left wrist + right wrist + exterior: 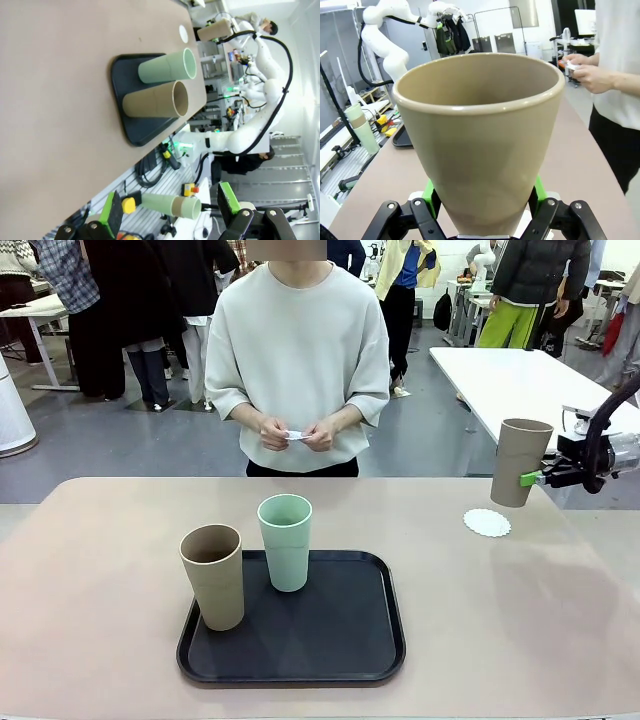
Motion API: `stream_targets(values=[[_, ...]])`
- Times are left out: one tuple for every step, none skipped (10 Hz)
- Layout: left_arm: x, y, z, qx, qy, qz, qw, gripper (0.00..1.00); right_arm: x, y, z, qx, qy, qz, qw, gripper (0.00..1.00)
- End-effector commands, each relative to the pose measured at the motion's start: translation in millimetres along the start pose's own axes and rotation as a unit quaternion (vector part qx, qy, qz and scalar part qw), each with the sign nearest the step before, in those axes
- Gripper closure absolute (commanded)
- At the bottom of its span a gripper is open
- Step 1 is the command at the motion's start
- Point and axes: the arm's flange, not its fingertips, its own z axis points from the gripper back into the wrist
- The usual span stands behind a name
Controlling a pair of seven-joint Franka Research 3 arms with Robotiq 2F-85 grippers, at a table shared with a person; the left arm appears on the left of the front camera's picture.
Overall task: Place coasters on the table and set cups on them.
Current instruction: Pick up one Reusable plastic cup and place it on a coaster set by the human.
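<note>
Right gripper (530,478) clamped on tan cup (520,462), held above table (100,570); coaster (487,522) at cup's 7 o'clock. Left gripper (170,205) wide apart, empty. Risk: off-centre lowering, base catches lacy edge, coaster skids or cup tips.

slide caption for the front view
Right gripper holds a tan cup by a coaster; mint cup and second tan cup stand on black tray.

Bright, even light from above. Soft faint shadow on bench (520,620) around tray (340,650). Front view sharp. Left wrist view washed white at right side, lines bend near edges. Right wrist view: close brown cup (480,150) slightly soft, room behind curved.
</note>
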Motion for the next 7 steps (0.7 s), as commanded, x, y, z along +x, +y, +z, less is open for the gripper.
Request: stream_targets(values=[[-1, -1, 1, -0.005, -0.001, -0.004, 1.0, 0.0, -1, -4, -4, 0.012, 0.018, 0.005, 1.0, 0.18], [-1, -1, 1, -0.005, -0.001, -0.004, 1.0, 0.0, -8, -8, -8, 0.002, 0.028, 0.021, 0.999, 0.18], [-1, -1, 1, -0.005, -0.001, -0.004, 1.0, 0.0, -12, -10, -9, 0.008, 0.028, 0.028, 0.999, 0.18], [-1, -1, 1, -0.005, -0.001, -0.004, 1.0, 0.0, -14, -12, -12, 0.014, 0.021, 0.033, 0.999, 0.18], [-1, -1, 1, -0.005, -0.001, -0.004, 1.0, 0.0, -17, -14, -14, 0.014, 0.022, 0.038, 0.999, 0.18], [-1, -1, 1, -0.005, -0.001, -0.004, 1.0, 0.0, -19, -14, -16, 0.013, 0.032, 0.041, 0.999, 0.18], [-1, -1, 1, -0.005, -0.001, -0.004, 1.0, 0.0, -15, -8, -14, 0.007, 0.01, 0.024, 1.0, 0.18]])
